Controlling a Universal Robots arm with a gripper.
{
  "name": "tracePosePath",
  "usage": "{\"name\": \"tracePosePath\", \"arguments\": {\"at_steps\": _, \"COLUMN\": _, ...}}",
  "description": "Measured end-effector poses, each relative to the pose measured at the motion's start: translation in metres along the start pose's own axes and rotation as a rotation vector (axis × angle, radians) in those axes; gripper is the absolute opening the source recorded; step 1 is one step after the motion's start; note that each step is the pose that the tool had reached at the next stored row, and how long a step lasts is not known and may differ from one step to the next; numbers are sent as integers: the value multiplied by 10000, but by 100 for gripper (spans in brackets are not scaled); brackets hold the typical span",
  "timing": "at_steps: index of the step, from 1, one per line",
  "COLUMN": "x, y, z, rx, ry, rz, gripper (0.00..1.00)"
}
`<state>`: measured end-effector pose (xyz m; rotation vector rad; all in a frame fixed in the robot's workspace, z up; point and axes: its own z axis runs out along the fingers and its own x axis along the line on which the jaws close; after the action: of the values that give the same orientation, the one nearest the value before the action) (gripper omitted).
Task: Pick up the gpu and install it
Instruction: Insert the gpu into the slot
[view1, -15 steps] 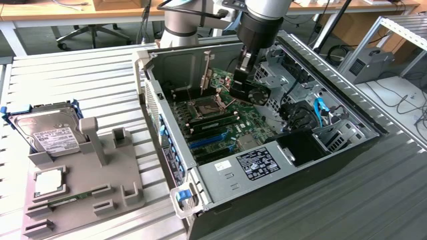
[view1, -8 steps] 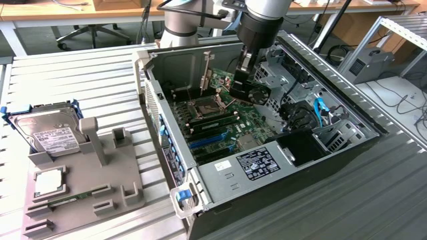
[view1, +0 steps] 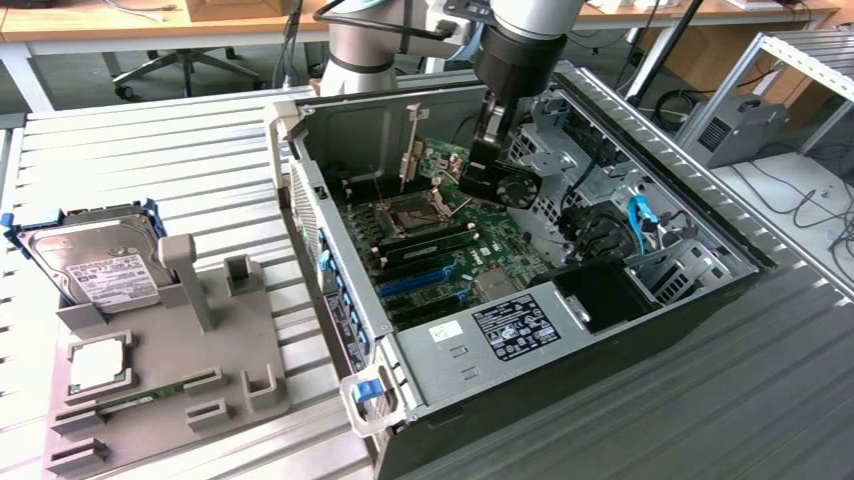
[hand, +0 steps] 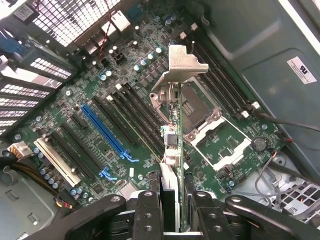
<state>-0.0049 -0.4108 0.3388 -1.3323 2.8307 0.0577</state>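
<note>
Asker: Room first. How much space is around the gpu (view1: 501, 182)?

Looker: It hangs inside the open computer case (view1: 601, 420), over the green board (view1: 494, 250). It is not in any slot. Metal walls stand on all sides of it. The back wall is near, on the exterior view's left. A metal cage with cables (view1: 601, 190) is near on the exterior view's right. The open side of the case faces up, and the arm comes in that way.

Asker: What does the wrist view show that the other one does not?

Looker: The slots, up close. A long blue slot (hand: 107, 131) and some black ones lie to one side of the card, apart from it. The square chip socket (hand: 220, 145) lies on the other side. The exterior view shows the gray holder (view1: 174, 370) out on the table (view1: 134, 150), well apart from the case, with a hard drive (view1: 100, 262) at one end.

Asker: Which way does the card point?

Looker: In the wrist view I see it edge on, like a thin line. Its long side runs straight away from the gripper (hand: 172, 200), roughly level above the board. The silver bracket (hand: 181, 62) is at the far end. In the exterior view its round fan faces the camera.

Asker: And the jaws?

Looker: They pinch the card. The black fingers (hand: 148, 210) press on its two flat sides.
</note>
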Motion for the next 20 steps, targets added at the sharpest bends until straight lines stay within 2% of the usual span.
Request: {"name": "tracePosePath", "arguments": {"at_steps": 20, "x": 0, "y": 0, "z": 0, "rx": -21, "ry": 22, "rz": -774, "gripper": 29}}
